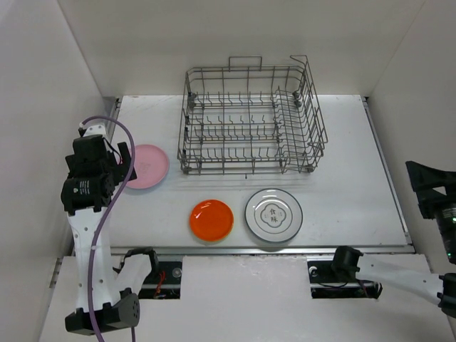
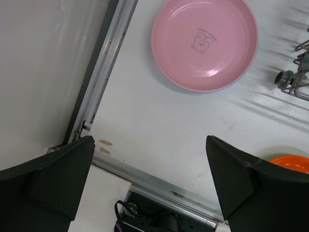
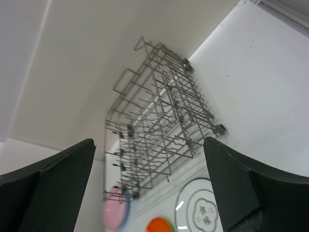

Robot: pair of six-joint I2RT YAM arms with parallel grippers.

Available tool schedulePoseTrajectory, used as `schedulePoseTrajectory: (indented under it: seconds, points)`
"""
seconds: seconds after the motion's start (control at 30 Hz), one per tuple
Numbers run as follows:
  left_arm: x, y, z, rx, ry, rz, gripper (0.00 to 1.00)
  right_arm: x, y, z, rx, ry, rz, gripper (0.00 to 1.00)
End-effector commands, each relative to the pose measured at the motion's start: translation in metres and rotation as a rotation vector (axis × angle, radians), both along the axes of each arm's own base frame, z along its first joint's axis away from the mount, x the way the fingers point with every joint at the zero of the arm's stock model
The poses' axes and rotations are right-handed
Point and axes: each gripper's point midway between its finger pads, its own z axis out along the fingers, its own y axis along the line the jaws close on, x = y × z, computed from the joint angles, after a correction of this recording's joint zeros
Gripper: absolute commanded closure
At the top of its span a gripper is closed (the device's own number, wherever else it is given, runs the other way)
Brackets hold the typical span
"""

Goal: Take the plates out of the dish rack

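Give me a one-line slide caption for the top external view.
Dish rack stands empty; pink plate, orange plate and white plate lie flat on the table near it.

Pink plate [image 1: 147, 166], orange plate [image 1: 211, 219], grey rack [image 1: 235, 69]

two dark Chinese characters printed at the centre of the white grey-rimmed plate [image 1: 273, 214] near the bench's near edge, tiny unreadable lettering above a cartoon figure on the pink plate [image 2: 204, 43] by the left edge

Orange plate [image 2: 292, 163] fully visible, seemingly.
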Motion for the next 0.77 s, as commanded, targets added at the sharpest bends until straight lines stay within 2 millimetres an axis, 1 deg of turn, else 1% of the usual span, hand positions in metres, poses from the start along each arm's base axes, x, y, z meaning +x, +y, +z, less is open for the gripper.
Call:
schedulePoseTrajectory:
  seconds: [0.0,0.07,0.1,0.17,0.23,0.43,0.53,0.57,0.63,0.73]
  points:
    - [0.000,0.005,0.010,0.009,-0.049,0.035,0.00,0.012,0.033,-0.015,-0.204,0.099,0.044,0.00]
    - [0.000,0.005,0.010,0.009,-0.049,0.035,0.00,0.015,0.045,-0.016,-0.265,0.125,0.078,0.00]
    - [-0.002,0.004,0.012,0.010,-0.058,0.035,0.00,0.016,0.047,-0.017,-0.306,0.135,0.081,0.00]
    - [-0.002,0.004,0.012,0.010,-0.058,0.035,0.00,0.021,0.056,-0.018,-0.340,0.154,0.081,0.00]
    - [-0.004,0.006,0.014,0.012,-0.067,0.044,0.00,0.023,0.061,-0.019,-0.367,0.165,0.082,0.00]
    - [-0.003,0.004,0.013,0.006,-0.068,0.037,0.00,0.028,0.067,-0.016,-0.402,0.161,0.077,0.00]
    - [-0.004,0.006,0.013,0.007,-0.068,0.046,0.00,0.028,0.067,-0.021,-0.428,0.166,0.080,0.00]
    - [-0.004,0.006,0.017,0.008,-0.077,0.046,0.00,0.029,0.066,-0.020,-0.430,0.164,0.071,0.00]
    - [-0.005,0.006,0.015,0.007,-0.068,0.046,0.00,0.031,0.071,-0.024,-0.454,0.177,0.071,0.00]
    - [-0.004,0.006,0.014,0.005,-0.059,0.046,0.00,0.031,0.073,-0.028,-0.482,0.195,0.081,0.00]
